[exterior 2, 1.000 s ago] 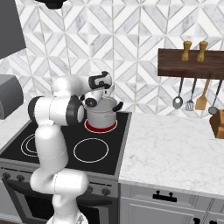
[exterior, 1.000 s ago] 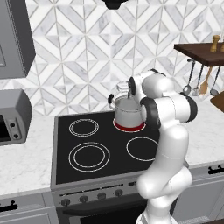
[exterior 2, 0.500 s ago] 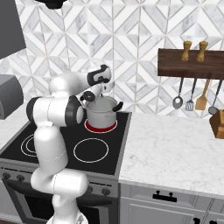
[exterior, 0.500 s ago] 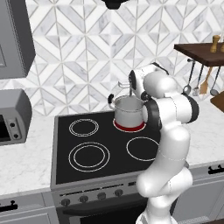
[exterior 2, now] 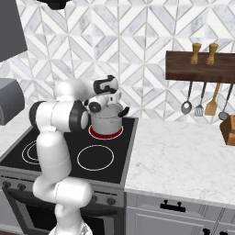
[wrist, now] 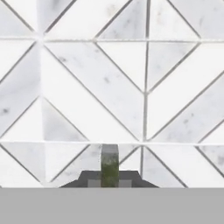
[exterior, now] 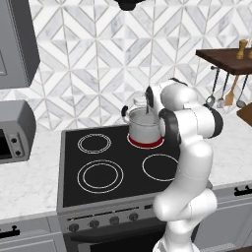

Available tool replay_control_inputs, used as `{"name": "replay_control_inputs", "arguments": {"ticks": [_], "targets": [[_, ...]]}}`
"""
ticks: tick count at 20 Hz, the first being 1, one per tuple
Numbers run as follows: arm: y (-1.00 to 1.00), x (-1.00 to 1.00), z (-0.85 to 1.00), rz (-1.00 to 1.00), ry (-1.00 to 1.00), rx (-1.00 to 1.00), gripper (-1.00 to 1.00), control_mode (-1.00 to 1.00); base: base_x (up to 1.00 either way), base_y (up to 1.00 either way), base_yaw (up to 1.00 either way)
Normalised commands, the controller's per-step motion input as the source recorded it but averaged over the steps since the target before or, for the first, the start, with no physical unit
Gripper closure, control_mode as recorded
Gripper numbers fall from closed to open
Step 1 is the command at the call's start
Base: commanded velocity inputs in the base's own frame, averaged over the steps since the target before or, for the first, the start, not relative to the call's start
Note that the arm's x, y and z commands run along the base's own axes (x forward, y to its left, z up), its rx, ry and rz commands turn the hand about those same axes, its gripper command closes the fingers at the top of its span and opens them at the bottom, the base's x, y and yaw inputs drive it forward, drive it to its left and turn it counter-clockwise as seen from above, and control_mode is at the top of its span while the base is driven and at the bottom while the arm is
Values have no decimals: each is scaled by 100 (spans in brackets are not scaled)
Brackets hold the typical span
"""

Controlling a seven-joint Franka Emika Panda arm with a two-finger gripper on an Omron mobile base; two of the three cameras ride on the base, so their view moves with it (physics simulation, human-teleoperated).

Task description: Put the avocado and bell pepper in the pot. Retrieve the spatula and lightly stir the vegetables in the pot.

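**Spatula in hand over the pot: stirring stage, by the look of it**

Start at the bottom centre of the hand view. The gripper (wrist: 109, 178) has its two dark fingertips pinched tight on a thin, straight olive green-grey bar, which I take to be the handle of the spatula (wrist: 109, 159). It stands upright between them, with white-and-grey diamond wall tile (wrist: 109, 78) behind.

Out to the left base view, just right of centre. The gripper (exterior: 148, 98) is level above the small shiny steel cylindrical pot with black side handles (exterior: 144, 129). The spatula's handle (exterior: 147, 114) drops from the fingers down past the rim. The blade is hidden inside, so its pale square shape can't be confirmed.

In the right base view the gripper (exterior 2: 109, 94) hangs over the pot (exterior 2: 106, 121) left of centre. The pot sits on a glowing red ring (exterior 2: 106, 133) at the back right of the black glass cooktop (exterior 2: 69, 156).

Progress, as a judgement: the spatula is fetched and already in the pot. The pot's inside is out of sight from these angles, so I cannot tell whether the avocado and bell pepper are in it. If they are, what's left is the light stir itself.

At the upper right, steel ladles and an orange-brown wooden spatula hang under a dark wooden rack (exterior 2: 202, 66).
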Motion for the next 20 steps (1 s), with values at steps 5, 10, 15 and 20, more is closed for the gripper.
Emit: {"name": "replay_control_inputs", "arguments": {"ticks": [5,10,15,20], "targets": [[0,12,-44,0,-33,0,100,-100,0,0,0],[1,1,0,0,-35,3,100,-100,0,0,0],[11,-18,-4,0,3,3,100,-100,0,0,0],[18,-42,30,-7,37,11,100,-100,0,0,0]]}}
